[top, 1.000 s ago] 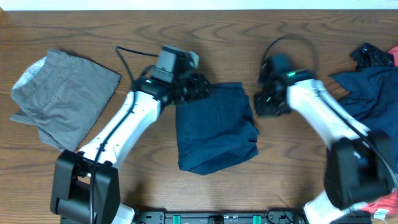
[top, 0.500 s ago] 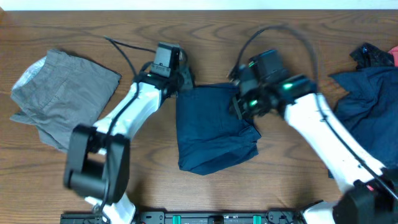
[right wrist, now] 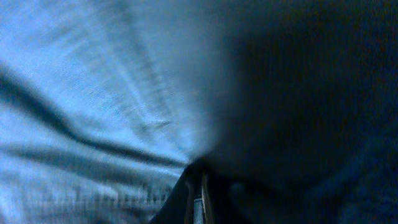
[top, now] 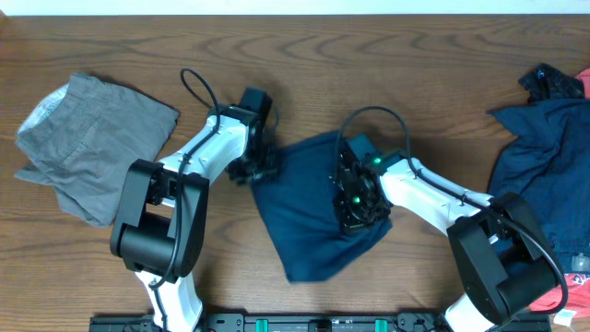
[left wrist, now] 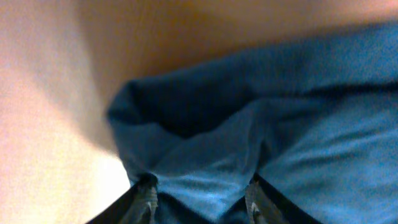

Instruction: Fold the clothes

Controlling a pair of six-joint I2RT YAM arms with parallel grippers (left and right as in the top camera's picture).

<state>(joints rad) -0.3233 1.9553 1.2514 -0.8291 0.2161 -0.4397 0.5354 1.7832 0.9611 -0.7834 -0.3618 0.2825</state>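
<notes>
A brown wood-grain desk (top: 415,55) is carrying everything. On its right side, a heap of dark navy blue cloth garments (top: 544,166) is lying spread to the edge of the overhead view, with a scrap of red cloth (top: 584,85) showing just beside its upper corner. At the far left, a crumpled grey cloth garment (top: 92,148) is resting well apart from both arms.

In the middle of the desk, a single dark navy blue cloth garment (top: 304,221) is lying skewed, its upper edge slanting and its lower end pointing toward the near side. The white left arm (top: 207,152) is reaching across to its upper left corner, and the white right arm (top: 424,189) is lying over its right half.

The left claw (top: 261,169) is sitting at the garment's upper left corner. In the left wrist view its fingers (left wrist: 147,198) are standing partly apart with a puckered ridge of the navy cloth bunched between them, but the claw is not yet pinching that fold. Bare desk is showing beyond the cloth's edge.

The right claw (top: 355,201) is pressing down on the garment's right middle. In the right wrist view its fingertips (right wrist: 188,196) are nearly pressed together, with creases in the navy cloth running in toward them, so it is nipping a thin pinch of the fabric. The right half of that view is lying in deep shadow.
</notes>
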